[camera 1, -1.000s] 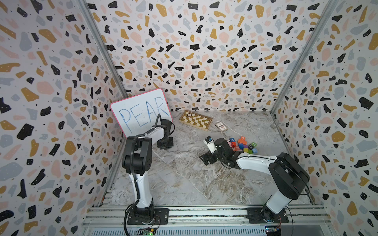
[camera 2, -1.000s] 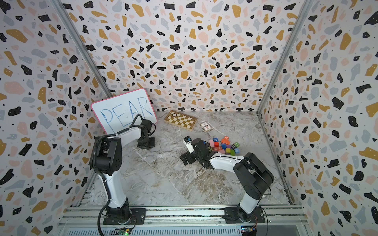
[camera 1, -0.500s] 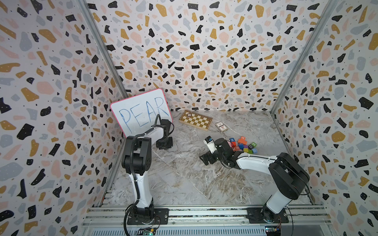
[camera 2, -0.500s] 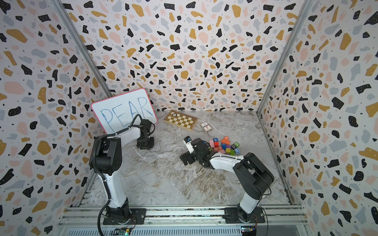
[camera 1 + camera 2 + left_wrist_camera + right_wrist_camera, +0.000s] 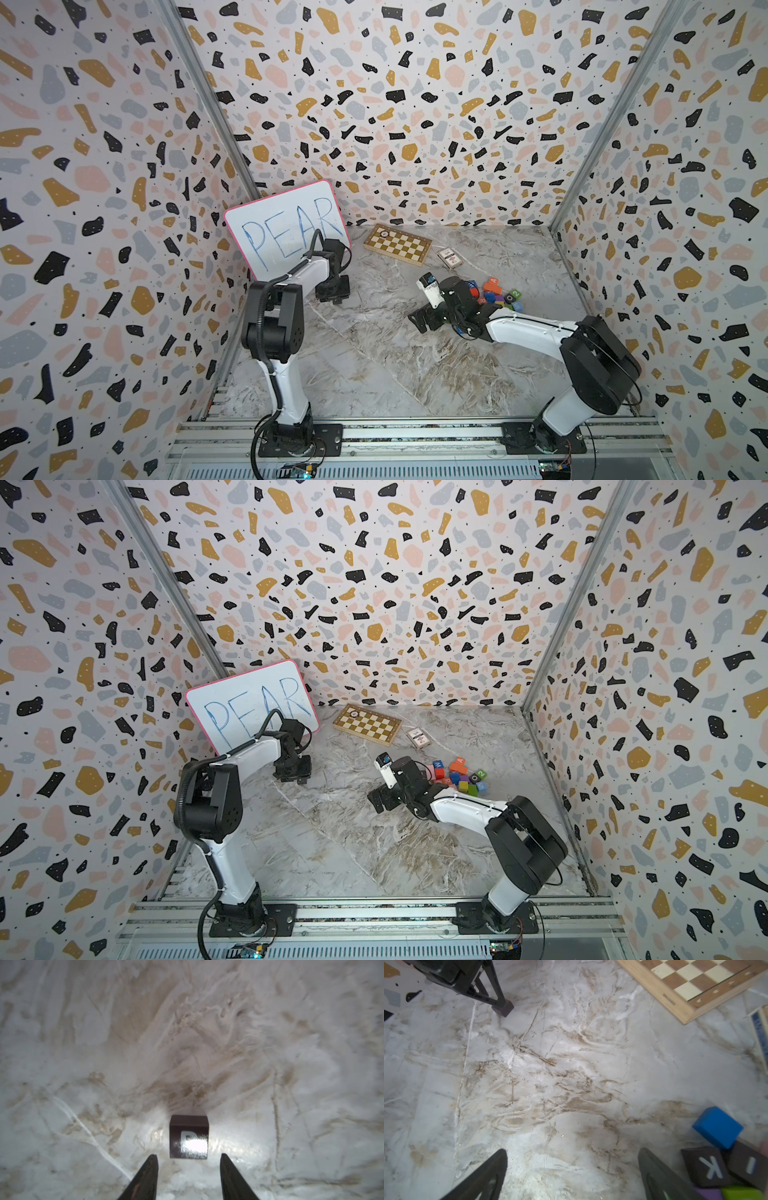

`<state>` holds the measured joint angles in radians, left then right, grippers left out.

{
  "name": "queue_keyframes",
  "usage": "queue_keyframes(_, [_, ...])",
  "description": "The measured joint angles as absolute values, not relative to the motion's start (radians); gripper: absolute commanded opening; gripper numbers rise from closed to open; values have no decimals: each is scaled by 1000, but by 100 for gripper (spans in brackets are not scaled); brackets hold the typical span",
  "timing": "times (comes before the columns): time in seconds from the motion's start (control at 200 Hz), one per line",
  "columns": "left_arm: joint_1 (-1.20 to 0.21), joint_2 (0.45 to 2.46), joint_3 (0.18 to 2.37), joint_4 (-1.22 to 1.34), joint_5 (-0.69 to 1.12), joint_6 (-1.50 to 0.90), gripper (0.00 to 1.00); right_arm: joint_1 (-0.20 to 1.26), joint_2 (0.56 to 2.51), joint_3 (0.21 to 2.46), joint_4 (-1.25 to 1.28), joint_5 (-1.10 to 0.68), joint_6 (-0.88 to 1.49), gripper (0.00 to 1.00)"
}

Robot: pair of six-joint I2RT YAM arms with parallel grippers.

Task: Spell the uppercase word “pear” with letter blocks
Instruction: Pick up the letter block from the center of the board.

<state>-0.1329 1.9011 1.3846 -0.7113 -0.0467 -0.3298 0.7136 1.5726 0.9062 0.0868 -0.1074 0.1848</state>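
My left claw (image 5: 188, 1156) points down at the desk (image 5: 104, 1064). Its two black tapered fingers are parted wider than the P block (image 5: 188, 1136), which sits flat just beyond their tips. A sliver of desk shows on either side of the block, so the claw grips nothing. The P block is a small, dark maroon cube with softened edges. Glare washes out half of the pale letter on its top face. In the right wrist view it appears at the foot of one left finger, and I cannot tell from there whether they touch.

My right claw (image 5: 573, 1151) has its fingers spread wide over bare desk and holds nothing. The desk surface is a pale marble pattern streaked with brown veins.

Just beside the right claw lie a matte blue cube (image 5: 716, 1126) and two dark cubes, a K block (image 5: 706, 1167) and an I block (image 5: 749, 1165). They belong to the heap (image 5: 461, 777) of coloured cubes. The orange A block (image 5: 459, 763) sits at the back edge of that heap. The other letters there are too small for me to read.

Further back lie a wooden chessboard (image 5: 695, 987) with tan and brown squares and a small card box (image 5: 451, 257). A pink-rimmed whiteboard (image 5: 286, 228) with rounded corners leans in the left corner, with PEAR on it in blue marker.
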Motion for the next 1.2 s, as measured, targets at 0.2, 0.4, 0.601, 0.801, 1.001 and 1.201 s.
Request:
queue_keyframes(0.2, [-179,1673,1261,-686,-10,-387,65,555,1407,866,-4,-52,312,91])
queue_keyframes(0.4, [-339,1520,1087,-638,41,-459,73,411,1352,791,-142,42,439,80])
queue_keyframes(0.601, [-480,1505,1058,-607,55,-500,76,376,1351,734,-197,73,520,79])
queue_keyframes(0.801, [-538,1503,1058,-591,46,-517,77,372,1402,722,-190,72,566,71])
queue_keyframes(1.001, [-560,1504,1058,-574,45,-522,79,372,1443,703,-177,73,583,63])
queue_keyframes(1.201, [-566,1518,1058,-571,44,-525,82,372,1477,703,-154,76,584,57])
